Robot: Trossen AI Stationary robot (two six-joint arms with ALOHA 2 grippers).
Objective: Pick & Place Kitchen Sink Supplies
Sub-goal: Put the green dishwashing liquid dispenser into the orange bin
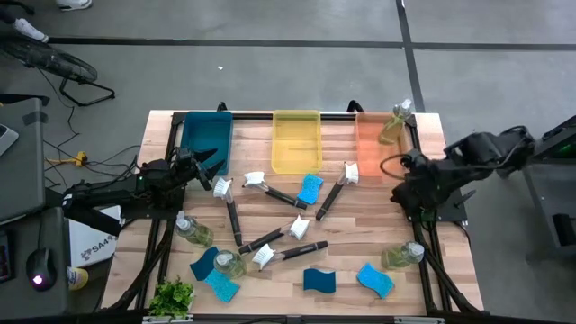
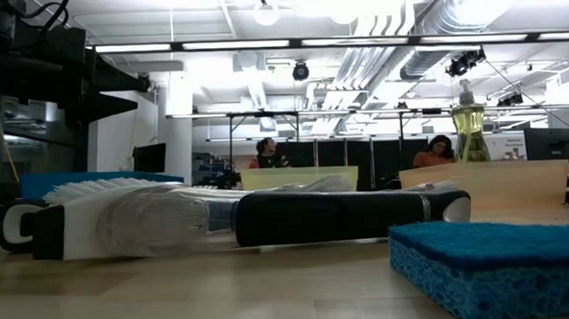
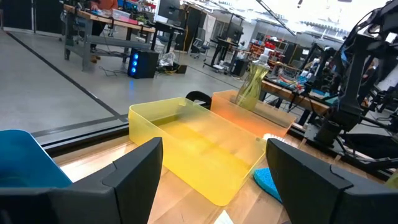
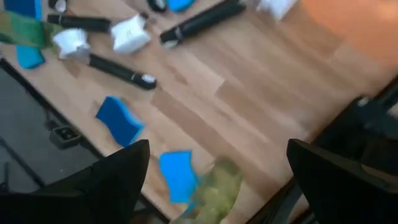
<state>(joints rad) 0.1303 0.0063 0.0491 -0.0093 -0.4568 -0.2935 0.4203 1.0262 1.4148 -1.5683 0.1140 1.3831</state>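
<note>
Several blue sponges (image 1: 319,281), black-handled brushes with white heads (image 1: 270,238) and clear bottles of yellow-green liquid (image 1: 193,231) lie scattered on the wooden table. One more bottle (image 1: 393,126) stands in the orange bin (image 1: 371,148). My left gripper (image 1: 214,171) (image 3: 214,180) is open beside the blue bin (image 1: 207,135), facing the yellow bin (image 3: 186,143). My right gripper (image 1: 407,191) (image 4: 217,174) is open above the table's right side, looking down past a bottle (image 4: 214,183) and two sponges (image 4: 121,118). In the low view a brush (image 2: 239,219) lies flat behind a sponge (image 2: 501,265).
Three bins stand in a row along the far edge: blue, yellow (image 1: 295,139), orange. A small green leafy plant (image 1: 171,295) sits at the near left corner. Black frame rails (image 1: 162,243) run along both table sides. People show in the room beyond (image 2: 265,153).
</note>
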